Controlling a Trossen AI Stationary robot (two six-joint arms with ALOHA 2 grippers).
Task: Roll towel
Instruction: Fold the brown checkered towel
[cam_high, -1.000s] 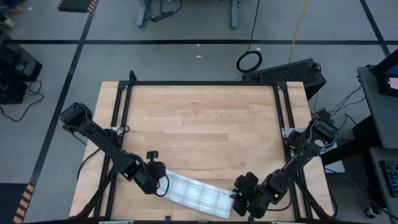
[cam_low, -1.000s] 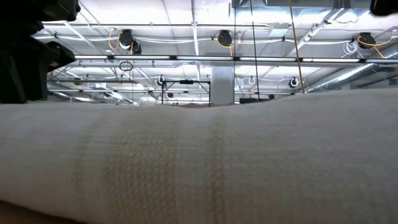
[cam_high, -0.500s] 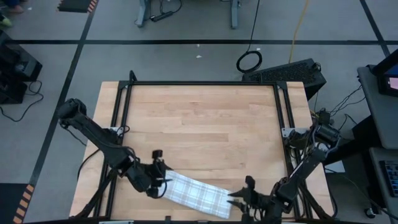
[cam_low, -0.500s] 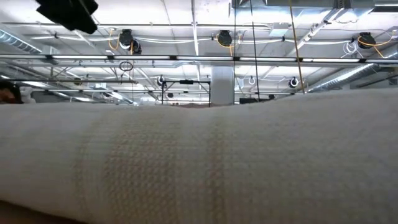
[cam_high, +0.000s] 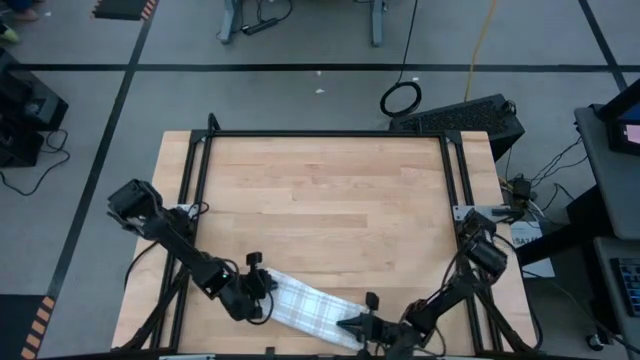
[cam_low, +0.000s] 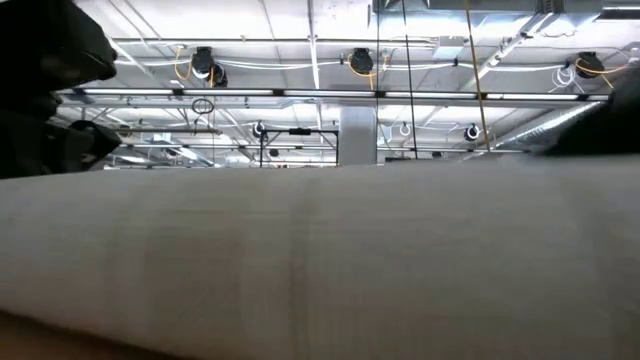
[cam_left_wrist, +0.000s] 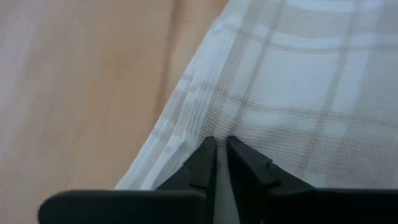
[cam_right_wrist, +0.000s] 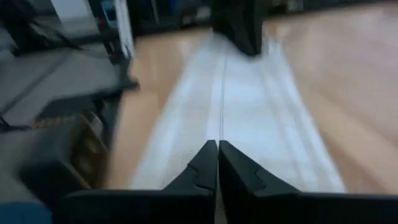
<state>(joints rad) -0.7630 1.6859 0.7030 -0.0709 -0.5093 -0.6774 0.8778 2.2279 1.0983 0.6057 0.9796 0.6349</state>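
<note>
The towel, white with a faint grey check, lies folded into a narrow strip near the table's near edge, slanting from left to right. It fills the bottom of the low view. My left gripper is down on the strip's left end, shut on it. My right gripper is at the strip's right end, nearly level, shut on it. In the right wrist view the towel runs away from my fingers to the left gripper. My left gripper pinches the towel's left end between its two fingertips, slanting down from the table's left; a sliver of cloth shows between them. The towel lies on the table. My right gripper has its fingertips closed on the towel's right end, coming almost level from the table's right and along the strip. A crease runs from them down the strip's middle. Blur hides how many layers it has.
The wooden table top lies bare beyond the towel, bordered by a black metal frame. The towel and both grippers sit close to the table's near edge. A black case lies on the floor beyond the far right corner.
Both grippers have come down onto the towel's ends. My right gripper has gone toward the table's left along the near edge, tipped nearly level and shut at the strip's right end. My left gripper has sunk onto the left end. The towel's upper edge has shifted in the low view.
</note>
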